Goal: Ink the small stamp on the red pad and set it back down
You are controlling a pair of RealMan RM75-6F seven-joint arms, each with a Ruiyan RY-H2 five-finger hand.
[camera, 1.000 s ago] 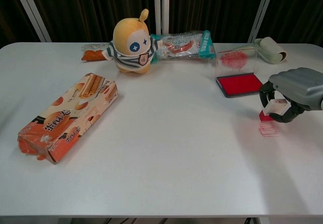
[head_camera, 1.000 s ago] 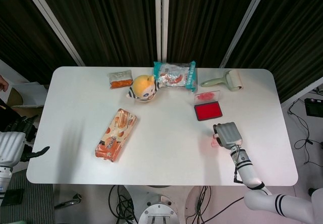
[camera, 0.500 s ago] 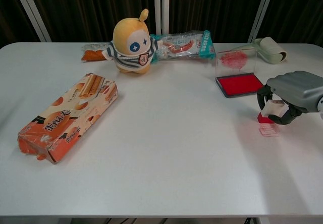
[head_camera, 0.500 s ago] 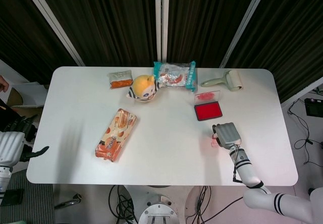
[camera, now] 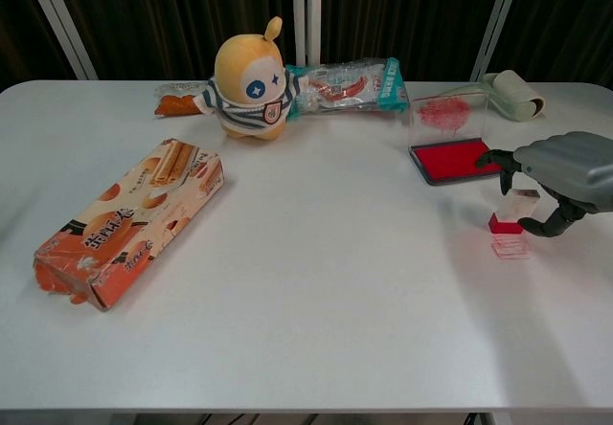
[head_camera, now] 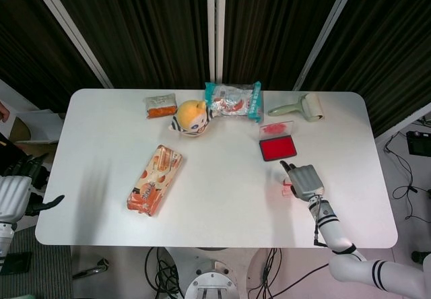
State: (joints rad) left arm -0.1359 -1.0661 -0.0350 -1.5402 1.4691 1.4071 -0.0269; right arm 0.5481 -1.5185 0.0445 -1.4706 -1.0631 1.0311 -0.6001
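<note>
Chest view shows the right hand (camera: 565, 171) with fingers now spread and released around the small stamp (camera: 508, 224), which stands on the surface (camera: 316, 281) just beside the red pad (camera: 452, 160), suggesting the set-down is complete.

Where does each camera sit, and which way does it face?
Head view: high above the near edge, looking steeply down on the whole table; shows the right hand with its forearm, and the left hand off the table's left edge.
Chest view: low at the near edge, looking obliquely down across the table to the curtains; only the right hand shows, fingers spread around the stamp.
Shared: right hand, stamp, red pad, plush toy, biscuit box.
</note>
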